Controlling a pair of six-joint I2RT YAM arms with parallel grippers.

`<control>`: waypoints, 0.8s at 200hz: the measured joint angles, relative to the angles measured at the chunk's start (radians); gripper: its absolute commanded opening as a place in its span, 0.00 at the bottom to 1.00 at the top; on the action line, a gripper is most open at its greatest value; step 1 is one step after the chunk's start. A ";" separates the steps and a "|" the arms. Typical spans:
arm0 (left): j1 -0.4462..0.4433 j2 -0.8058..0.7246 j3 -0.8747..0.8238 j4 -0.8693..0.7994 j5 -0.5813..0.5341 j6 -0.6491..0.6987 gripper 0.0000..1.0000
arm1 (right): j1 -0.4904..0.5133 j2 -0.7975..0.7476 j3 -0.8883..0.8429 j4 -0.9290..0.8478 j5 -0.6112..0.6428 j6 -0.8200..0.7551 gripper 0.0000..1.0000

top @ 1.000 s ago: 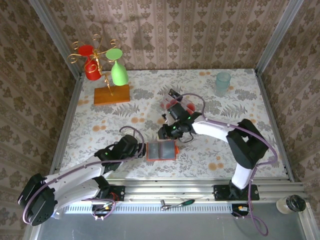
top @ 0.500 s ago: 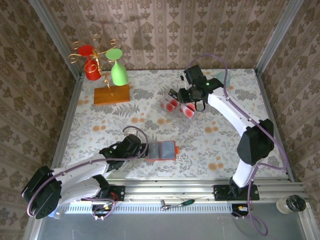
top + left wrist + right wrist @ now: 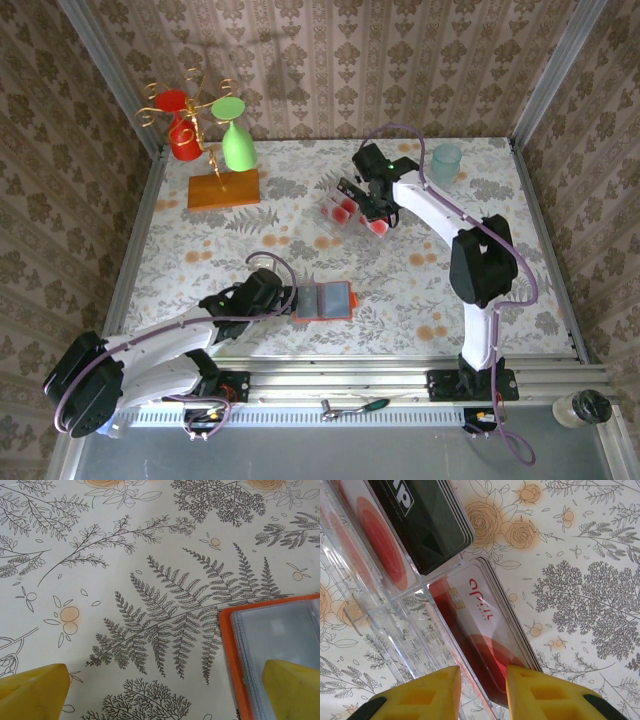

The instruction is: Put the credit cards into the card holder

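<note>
The card holder (image 3: 325, 300) lies open on the near middle of the table, orange-red rim around grey-blue sleeves (image 3: 280, 645). My left gripper (image 3: 283, 300) sits low at its left edge, open wide (image 3: 167, 692), right fingertip (image 3: 292, 687) over the holder's sleeve, left fingertip on bare cloth. The credit cards (image 3: 352, 208) stand in a clear rack (image 3: 390, 620) at the far middle. My right gripper (image 3: 376, 204) hovers over that rack, narrowly open (image 3: 483, 687), with the lower end of a red-blotched card stack (image 3: 485, 625) in the gap. Dark-faced cards (image 3: 427, 520) fill another slot.
A gold stand with a red and a green glass (image 3: 205, 135) on an orange wooden base (image 3: 223, 189) occupies the far left. A pale clear cup (image 3: 446, 163) stands far right, close to my right arm. A tool (image 3: 355, 406) lies on the front rail.
My right arm has swung from beside the card holder to the far card rack and now sits over the cards. The left gripper stays at the holder's left edge.
</note>
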 measured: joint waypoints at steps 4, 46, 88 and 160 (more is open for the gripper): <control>0.000 0.001 0.000 0.000 0.000 0.000 1.00 | 0.000 0.002 0.002 -0.001 0.000 -0.001 0.29; 0.000 0.019 0.008 0.002 0.000 0.000 1.00 | 0.000 0.021 0.008 -0.002 0.000 -0.008 0.23; 0.000 0.034 0.014 0.015 0.000 0.000 1.00 | 0.001 0.024 0.008 -0.002 -0.010 -0.011 0.13; 0.000 0.035 0.014 0.014 0.000 0.000 1.00 | 0.001 0.019 0.006 0.013 -0.046 -0.048 0.00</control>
